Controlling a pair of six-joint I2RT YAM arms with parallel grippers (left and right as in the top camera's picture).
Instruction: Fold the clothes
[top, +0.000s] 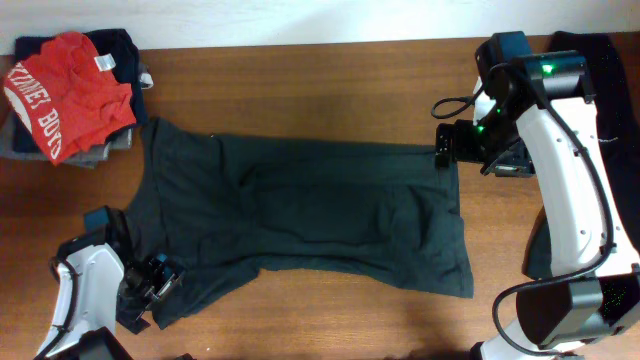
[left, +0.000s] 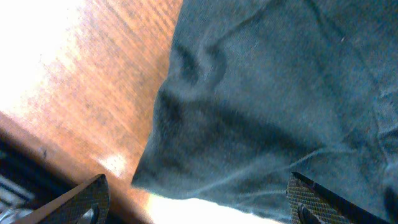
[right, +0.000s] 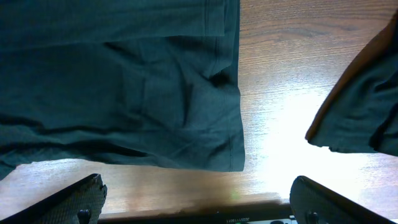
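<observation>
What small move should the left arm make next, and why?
Probably lower the left gripper onto the near corner of the dark T-shirt and close on it. Its jaws stand open with that cloth edge between them and hold nothing. The shirt lies spread out on the table, its far side already folded over.

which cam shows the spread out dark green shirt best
Overhead: the whole dark green shirt is in frame there, laid out flat. The left wrist view shows only a rumpled edge of it, and the right wrist view only one hemmed corner.
</observation>
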